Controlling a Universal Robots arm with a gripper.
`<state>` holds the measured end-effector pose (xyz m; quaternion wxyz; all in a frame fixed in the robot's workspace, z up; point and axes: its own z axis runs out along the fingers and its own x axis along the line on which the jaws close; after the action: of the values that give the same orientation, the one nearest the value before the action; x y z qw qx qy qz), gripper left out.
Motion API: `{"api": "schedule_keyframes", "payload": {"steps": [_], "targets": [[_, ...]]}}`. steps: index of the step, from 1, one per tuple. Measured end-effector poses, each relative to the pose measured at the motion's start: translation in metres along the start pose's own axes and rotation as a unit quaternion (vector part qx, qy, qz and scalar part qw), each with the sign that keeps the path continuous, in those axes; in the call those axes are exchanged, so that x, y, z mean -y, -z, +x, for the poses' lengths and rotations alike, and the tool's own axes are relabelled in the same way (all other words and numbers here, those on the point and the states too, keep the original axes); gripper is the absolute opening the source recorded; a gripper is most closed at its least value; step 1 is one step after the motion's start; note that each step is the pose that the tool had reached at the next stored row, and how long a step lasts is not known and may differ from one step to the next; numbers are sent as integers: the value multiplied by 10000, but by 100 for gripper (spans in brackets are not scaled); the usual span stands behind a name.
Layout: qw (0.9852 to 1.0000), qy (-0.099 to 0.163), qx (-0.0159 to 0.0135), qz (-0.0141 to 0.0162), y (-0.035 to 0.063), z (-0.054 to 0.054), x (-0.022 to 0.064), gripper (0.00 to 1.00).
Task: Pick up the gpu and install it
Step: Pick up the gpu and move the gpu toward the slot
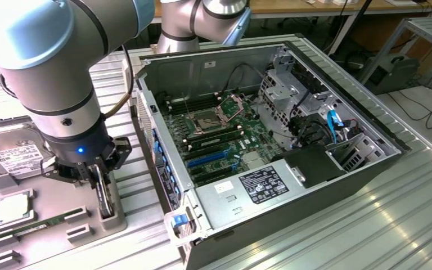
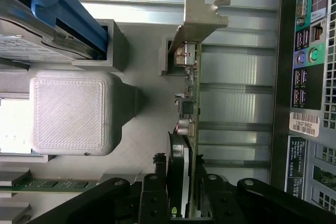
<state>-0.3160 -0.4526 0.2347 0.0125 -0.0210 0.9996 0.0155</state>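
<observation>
Claw (image 1: 100, 179) (image 2: 184, 184): set astride the gpu (image 1: 107, 201) (image 2: 192, 103); clamped or just apart, cannot tell.
Gpu: on edge in the grey holder (image 1: 115, 220) directly under the claw, silver bracket at the end farther from the claw; not lifted.
Hard drive (image 1: 13, 158): on the holder, just beside the claw.
Computer case (image 1: 366, 119): on the desk (image 1: 396, 216), on the claw's other side, lying open, blue slots (image 1: 205, 158) bare.
Step, as judged: pick-up, grasp stage. Leaving the slot calls for a firm, square hold and a straight pull.
</observation>
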Motion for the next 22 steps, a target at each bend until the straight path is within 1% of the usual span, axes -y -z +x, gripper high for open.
{"api": "schedule_keyframes", "payload": {"steps": [13,15,18,22], "targets": [[10000,0,0,-1,-2,-1,0,27],[10000,1,3,-4,5,-1,-1,27],[10000,-1,2,-37,116,-3,-4,27],[10000,-1,3,-52,215,-6,-7,27]]}}
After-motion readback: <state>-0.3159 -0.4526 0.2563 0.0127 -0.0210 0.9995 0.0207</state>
